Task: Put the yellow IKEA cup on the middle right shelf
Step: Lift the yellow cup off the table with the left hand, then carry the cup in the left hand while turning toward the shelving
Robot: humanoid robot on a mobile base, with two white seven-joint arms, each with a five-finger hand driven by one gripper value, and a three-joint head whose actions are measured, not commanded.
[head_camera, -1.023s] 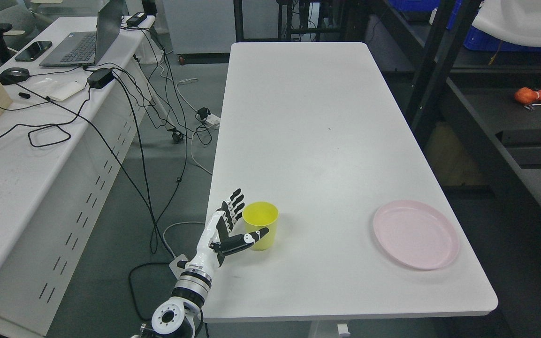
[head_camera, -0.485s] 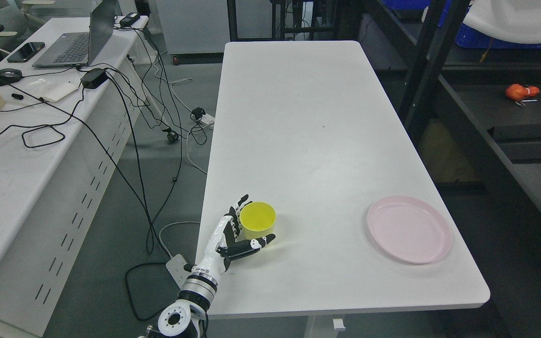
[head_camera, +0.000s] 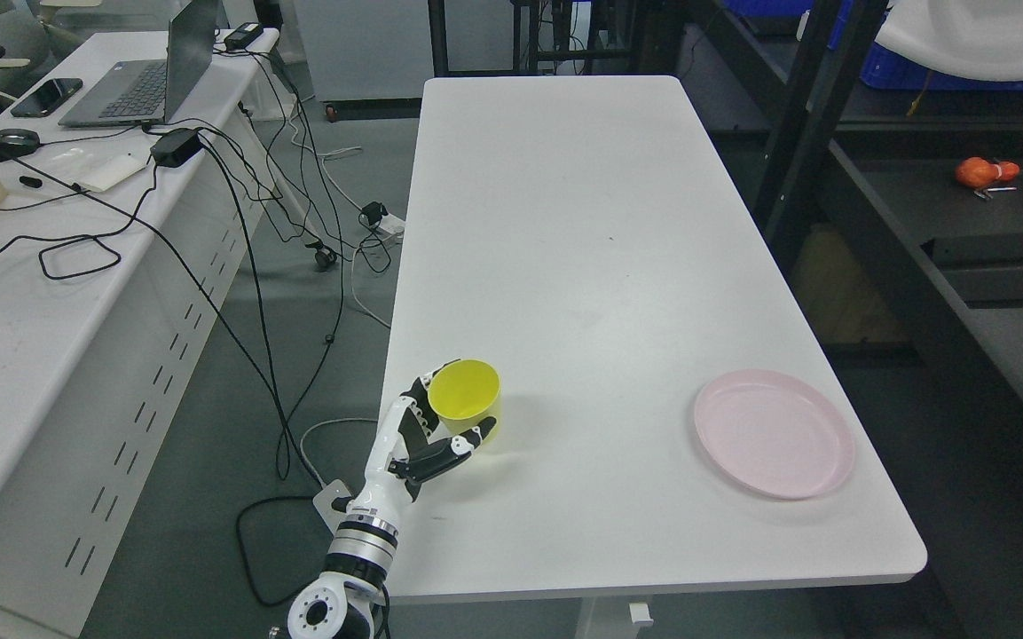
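The yellow cup (head_camera: 464, 396) is near the front left edge of the white table (head_camera: 591, 266), tilted towards the left with its mouth up. My left hand (head_camera: 440, 417) is shut on it: the fingers wrap its far left side and the thumb (head_camera: 462, 444) presses its near side. The arm comes up from the bottom left. The dark shelving unit (head_camera: 919, 222) stands to the right of the table. My right hand is out of view.
A pink plate (head_camera: 774, 433) lies at the table's front right. An orange object (head_camera: 983, 170) lies on a shelf at right. A desk (head_camera: 50, 266) with a laptop and cables stands to the left. Cables trail on the floor between.
My left hand has closed around the cup and pulled it slightly left, tilting it. The camera shifted a little between the earliest frame and the later ones.
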